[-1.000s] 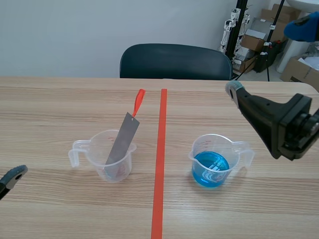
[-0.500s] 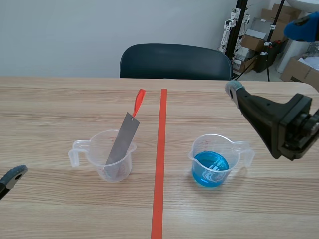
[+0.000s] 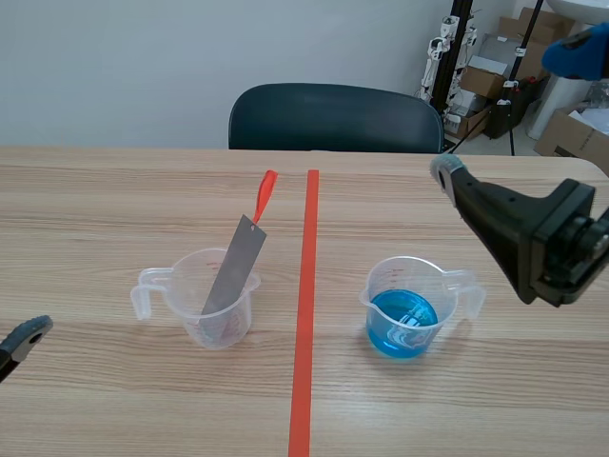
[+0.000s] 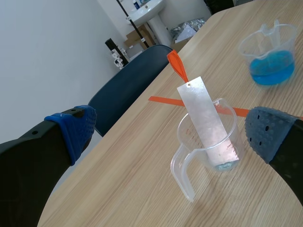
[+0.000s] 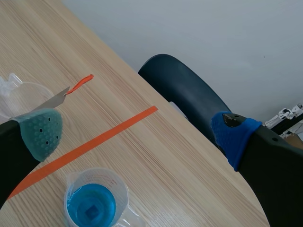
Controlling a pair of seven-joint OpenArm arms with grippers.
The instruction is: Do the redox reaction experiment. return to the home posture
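Observation:
A clear beaker [image 3: 202, 307] stands left of the tape line, and a grey metal strip [image 3: 232, 272] with an orange tab leans in it. Right of the line is a second beaker [image 3: 409, 307] holding blue liquid. My right gripper [image 3: 511, 112] hangs open, raised above and to the right of the blue beaker. One pad [image 3: 27, 334] of my left gripper shows low at the near left edge. In the left wrist view the left gripper [image 4: 168, 130] is open, with the strip [image 4: 206, 118] and its beaker [image 4: 208, 146] ahead. The right gripper [image 5: 138, 132] is open above the blue beaker [image 5: 94, 203].
An orange-red tape line [image 3: 304, 305] runs down the table's middle. A dark chair [image 3: 333, 116] stands behind the far edge. Cardboard boxes and stands [image 3: 495, 67] fill the back right corner of the room.

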